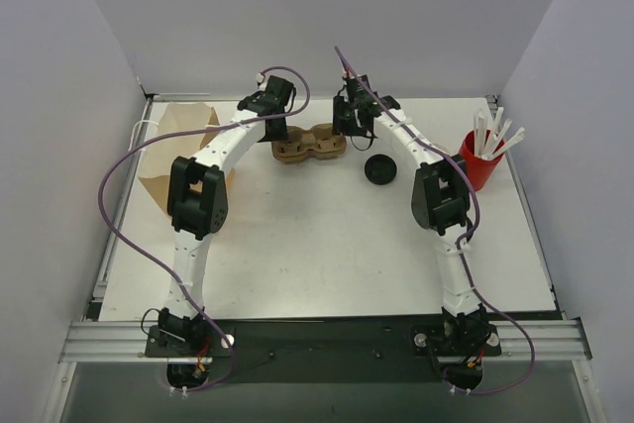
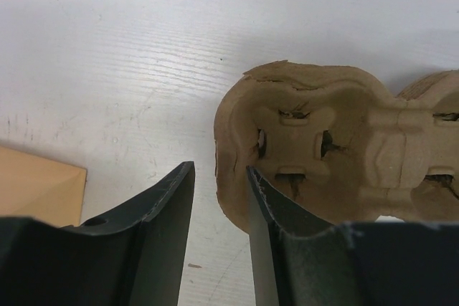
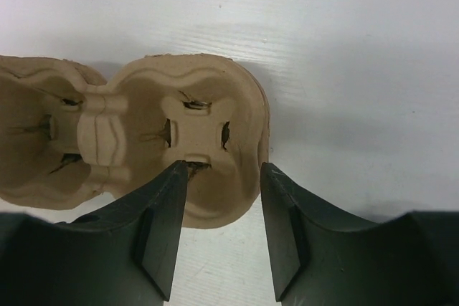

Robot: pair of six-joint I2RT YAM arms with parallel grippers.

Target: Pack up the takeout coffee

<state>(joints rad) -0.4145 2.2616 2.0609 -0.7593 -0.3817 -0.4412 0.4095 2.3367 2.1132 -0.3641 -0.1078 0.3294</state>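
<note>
A loose black cup lid lies flat on the table (image 1: 327,245) just right of the pulp carrier (image 1: 309,143), seen only from above. The wrist cameras alone show the left gripper (image 2: 219,171) and right gripper (image 3: 224,168) parted, each straddling a carrier end rim, unclamped.

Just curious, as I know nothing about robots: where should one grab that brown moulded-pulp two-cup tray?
Probably the thin upright rim at a short end, from above. The brown moulded-pulp tray lies flat, wells up; the open left gripper and right gripper each straddle one end wall.
</note>
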